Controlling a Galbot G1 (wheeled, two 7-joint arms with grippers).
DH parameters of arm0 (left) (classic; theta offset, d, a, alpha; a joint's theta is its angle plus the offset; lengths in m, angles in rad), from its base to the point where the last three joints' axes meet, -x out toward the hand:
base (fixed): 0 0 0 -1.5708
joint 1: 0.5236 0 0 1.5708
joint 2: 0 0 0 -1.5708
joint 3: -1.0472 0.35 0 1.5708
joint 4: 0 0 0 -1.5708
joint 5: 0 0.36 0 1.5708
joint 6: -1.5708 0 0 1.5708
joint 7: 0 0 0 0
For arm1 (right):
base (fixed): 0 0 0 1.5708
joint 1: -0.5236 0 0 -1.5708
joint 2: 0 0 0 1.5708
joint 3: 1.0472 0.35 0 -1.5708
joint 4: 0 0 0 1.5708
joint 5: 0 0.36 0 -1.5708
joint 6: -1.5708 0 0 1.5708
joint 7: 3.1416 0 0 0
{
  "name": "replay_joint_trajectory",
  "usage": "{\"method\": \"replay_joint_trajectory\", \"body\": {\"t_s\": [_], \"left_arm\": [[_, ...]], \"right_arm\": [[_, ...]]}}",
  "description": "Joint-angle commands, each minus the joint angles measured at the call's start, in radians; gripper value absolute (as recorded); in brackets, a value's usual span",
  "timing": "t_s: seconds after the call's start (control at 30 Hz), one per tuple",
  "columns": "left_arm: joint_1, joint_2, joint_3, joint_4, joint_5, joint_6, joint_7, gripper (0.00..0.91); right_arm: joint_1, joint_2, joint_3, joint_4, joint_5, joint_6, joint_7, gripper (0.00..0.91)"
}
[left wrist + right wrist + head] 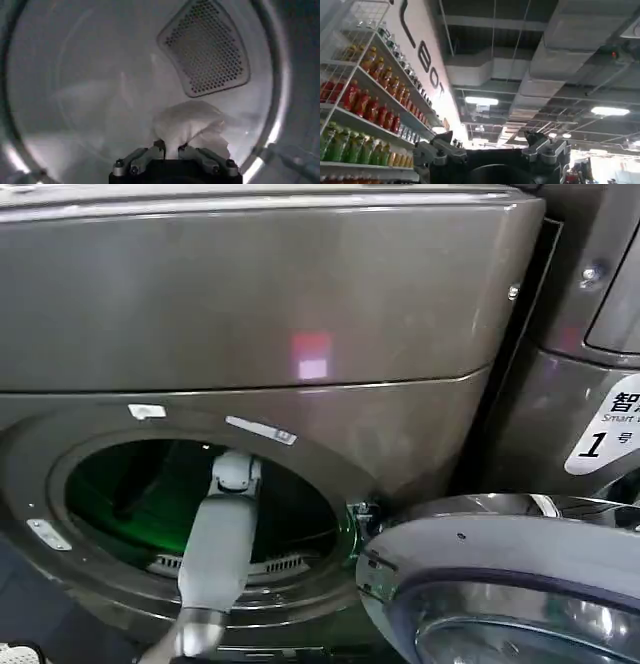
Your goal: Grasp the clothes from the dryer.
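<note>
The dryer (250,304) is the big bronze-grey machine in front of me, with its round porthole (200,504) open. My left arm (215,554) reaches through the porthole into the drum. Inside, the left gripper (172,148) is shut on the clothes (190,122), a small white fabric bundle pinched between its fingertips and puffing out beyond them. The bundle rests near the drum's back wall, beside a perforated vent plate (205,47). My right gripper (489,139) is away from the dryer, pointing up at a ceiling, open with nothing between its fingers.
The dryer's door (500,584) hangs swung open at the lower right, close to the porthole rim. A neighbouring machine with a white "1" label (600,434) stands on the right. Shelves of bottled drinks (360,110) show in the right wrist view.
</note>
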Motion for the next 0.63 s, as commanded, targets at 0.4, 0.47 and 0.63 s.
{"method": "replay_joint_trajectory", "body": {"t_s": [0.4, 0.47, 0.63], "left_arm": [[0.021, 0.006, -0.005, -0.021, -0.026, 0.013, -0.048, 0.0], [0.019, 0.008, -0.005, -0.022, -0.023, 0.014, -0.044, 0.0], [0.014, 0.011, -0.005, -0.026, -0.02, 0.022, -0.034, 0.0]], "right_arm": [[0.005, 0.002, 0.02, 0.033, 0.036, -0.041, -0.013, 0.907], [0.005, 0.002, 0.022, 0.034, 0.037, -0.041, -0.013, 0.907], [0.005, 0.003, 0.024, 0.036, 0.037, -0.046, -0.011, 0.907]]}}
